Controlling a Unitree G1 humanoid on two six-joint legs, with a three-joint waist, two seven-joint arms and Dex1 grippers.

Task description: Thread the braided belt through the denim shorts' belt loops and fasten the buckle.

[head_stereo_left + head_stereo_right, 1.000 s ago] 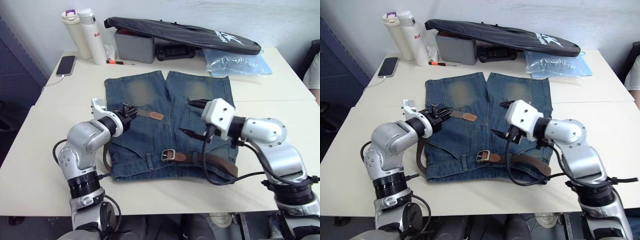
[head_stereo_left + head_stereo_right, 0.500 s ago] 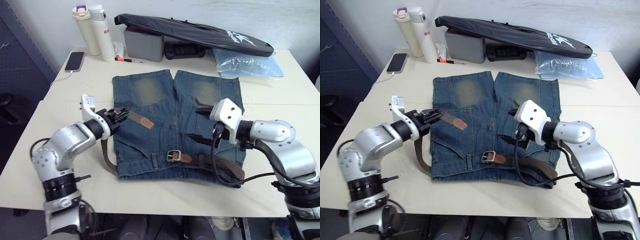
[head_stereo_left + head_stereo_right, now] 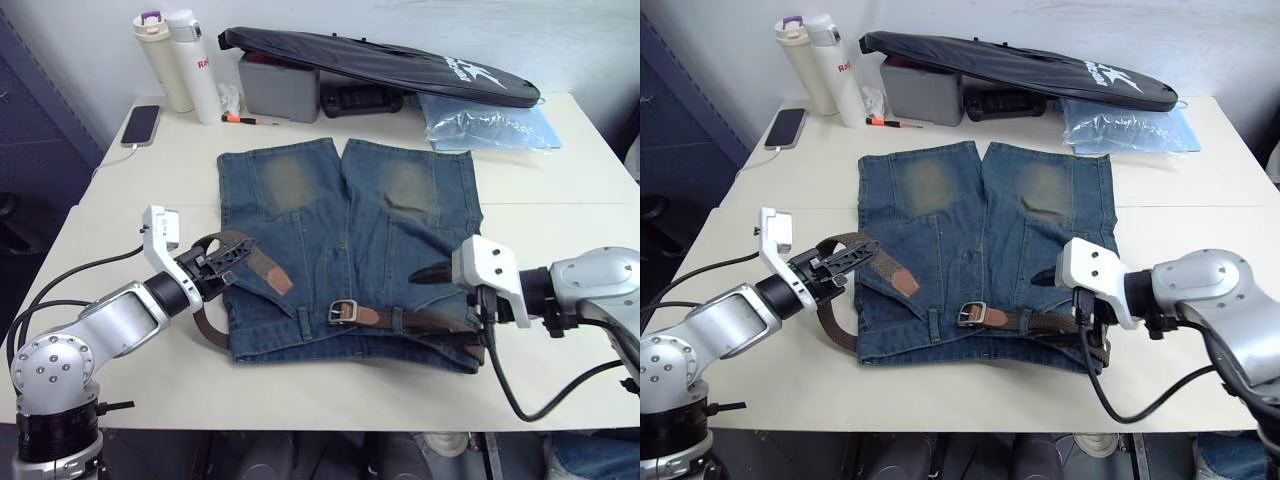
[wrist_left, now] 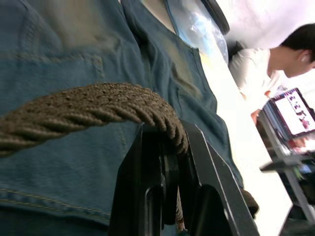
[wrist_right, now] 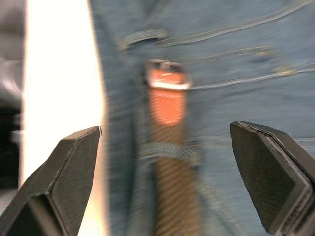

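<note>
Left hand (image 4: 165, 162) pinches the braided belt (image 4: 93, 110); right hand (image 5: 165, 182) spread above the buckle (image 5: 166, 74).

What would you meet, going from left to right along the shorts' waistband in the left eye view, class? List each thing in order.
left gripper shut on the braided belt → leather belt tip → buckle → right gripper, open.
</note>
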